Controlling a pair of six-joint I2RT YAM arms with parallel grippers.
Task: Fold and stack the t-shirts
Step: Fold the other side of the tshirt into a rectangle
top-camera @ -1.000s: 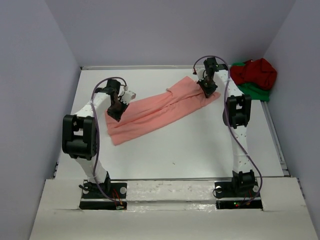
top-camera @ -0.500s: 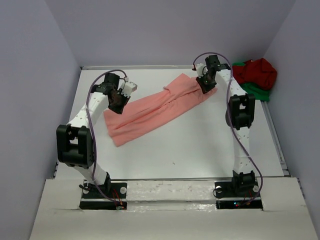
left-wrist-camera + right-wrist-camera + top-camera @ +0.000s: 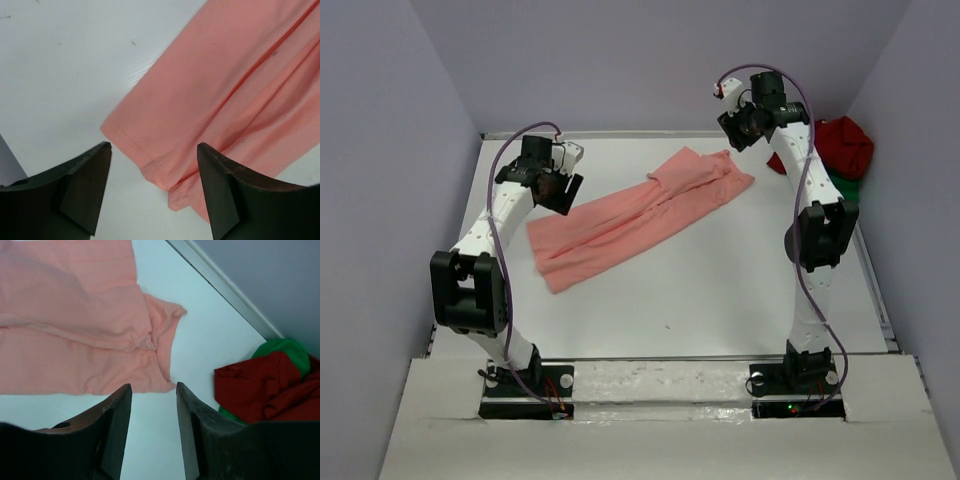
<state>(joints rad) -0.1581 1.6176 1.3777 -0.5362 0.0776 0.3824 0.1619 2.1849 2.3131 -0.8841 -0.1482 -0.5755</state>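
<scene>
Over on the left, the left pincer [image 3: 558,186] hangs above the tabletop [image 3: 720,290] with its jaws spread wide and nothing between them. Its own camera looks straight down past the two dark fingers [image 3: 87,185] at a hemmed corner of the salmon-pink t-shirt [image 3: 640,215], and there's clear air between pincer and cloth.

Across the middle, that salmon-pink shirt lies flat on the tabletop as one long band. It slants from the left end, nearer the arm bases, up to the far right, with lengthwise creases running along it.

At the right end, the right pincer [image 3: 736,128] is held high near the back wall, above the shirt's far tip. Its jaws are partly apart and hold nothing. Just below it, a small flap of pink cloth sticks out from the band.

In the far right corner, the dark red t-shirt [image 3: 842,145] sits crumpled in a heap on top of the bright green t-shirt [image 3: 282,350], well apart from the pink one.
</scene>
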